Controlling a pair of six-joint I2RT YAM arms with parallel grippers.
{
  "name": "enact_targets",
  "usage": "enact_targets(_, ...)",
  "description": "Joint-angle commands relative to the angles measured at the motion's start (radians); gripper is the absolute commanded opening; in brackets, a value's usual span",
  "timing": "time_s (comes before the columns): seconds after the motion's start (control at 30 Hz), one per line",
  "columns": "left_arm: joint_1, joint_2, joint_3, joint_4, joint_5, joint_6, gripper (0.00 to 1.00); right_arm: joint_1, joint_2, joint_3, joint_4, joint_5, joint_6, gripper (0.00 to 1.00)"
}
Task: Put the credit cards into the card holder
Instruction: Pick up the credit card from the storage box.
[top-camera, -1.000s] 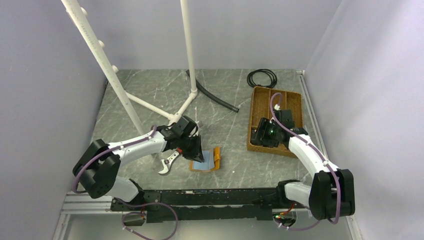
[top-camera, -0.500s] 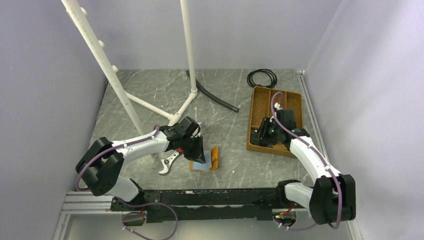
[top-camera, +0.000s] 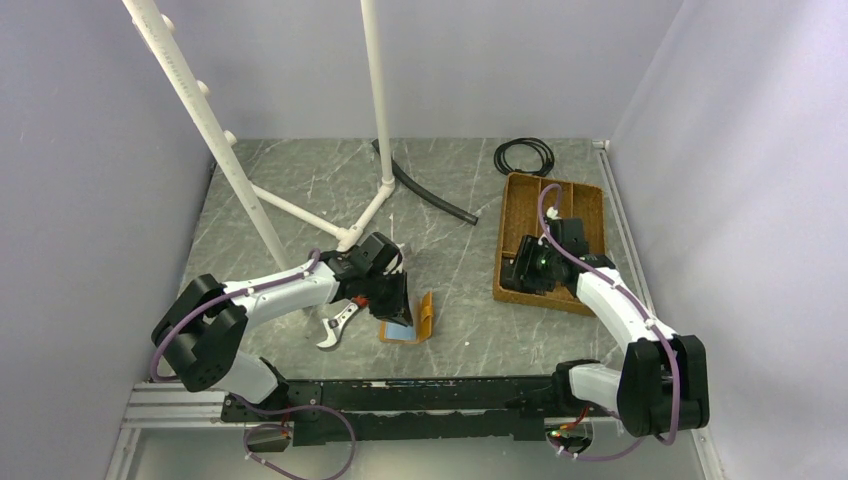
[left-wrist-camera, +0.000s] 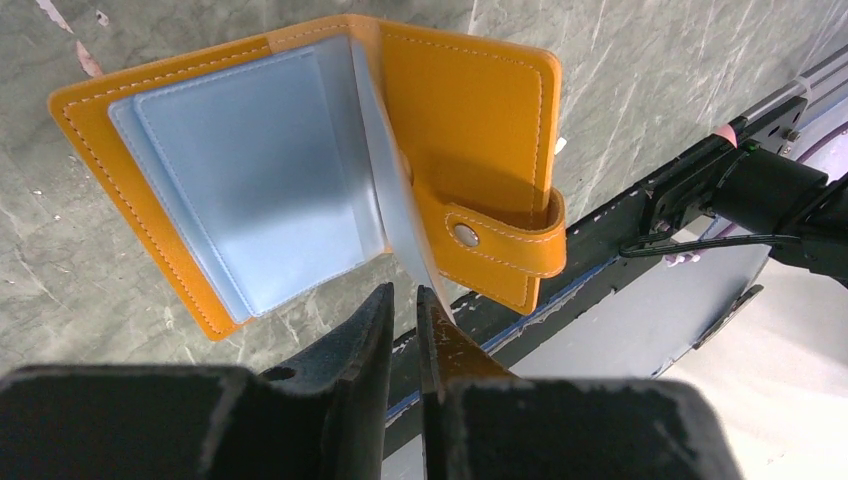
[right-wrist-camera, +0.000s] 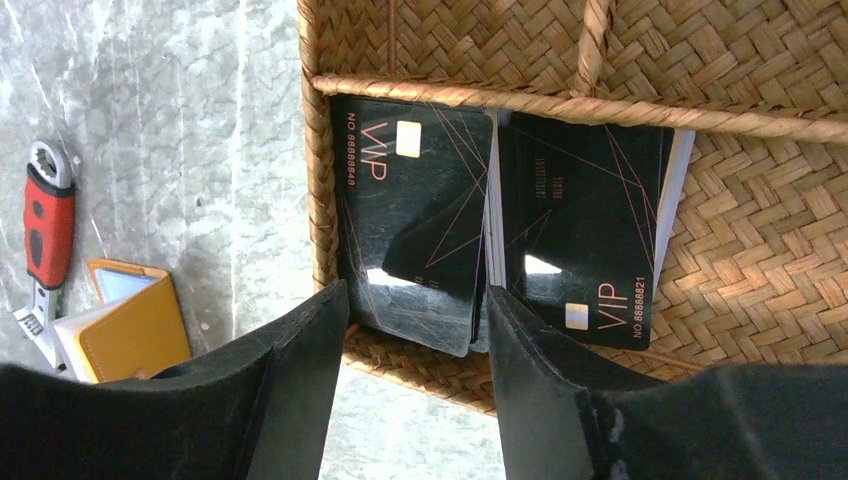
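From above, the right gripper (top-camera: 527, 270) and its wrist cover the credit cards partly; only the right wrist view shows them clearly, lying in the near-left compartment of the brown woven tray (right-wrist-camera: 780, 250); the credit cards (right-wrist-camera: 410, 200) form two dark piles side by side, and how many lie in each cannot be counted; a white edge peeps out behind the right pile; the near left corner of the right pile is cut off by a black finger (right-wrist-camera: 290, 380). The right gripper stands spread, one finger at each long edge of the left pile; whether it touches the card is not clear.

The card holder (left-wrist-camera: 470, 120) lies open on the grey marbled surface (right-wrist-camera: 200, 150), left of the tray and well apart from it, its strap flap tilted up; from above, its far left part is hidden behind the left gripper (left-wrist-camera: 405, 295), whose fingers are almost pressed together and appear to pinch a clear inner leaf of the holder; the contact itself is hard to make out. A red-handled wrench (right-wrist-camera: 45, 225) lies just beside the holder.

Each top card reads "VIP" in thin rose lettering with a small chip; beside it runs a line starting "NO" with digits mostly eights, too small to read surely; the holder bears no readable mark.
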Motion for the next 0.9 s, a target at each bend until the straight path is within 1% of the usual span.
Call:
enact_targets(0.0, -0.007, 0.005, 0.034, 0.022, 0.007, -0.007, 0.19, -0.002, -0.002, 0.018, 0.054, -0.022, -0.027, 0.55)
enact_targets(0.23, -0.022, 0.028, 0.048, 0.037, 0.015, -0.014, 0.19, -0.001, -0.023, 0.014, 0.073, -0.061, -0.029, 0.51)
enact_targets(0.63, -0.040, 0.047, 0.060, 0.042, 0.014, -0.016, 0.19, -0.001, -0.065, 0.016, 0.062, -0.075, -0.013, 0.42)
enact_targets(0.87, -0.044, 0.049, 0.060, 0.043, 0.012, -0.015, 0.19, -0.001, -0.083, 0.015, 0.051, -0.081, -0.012, 0.40)
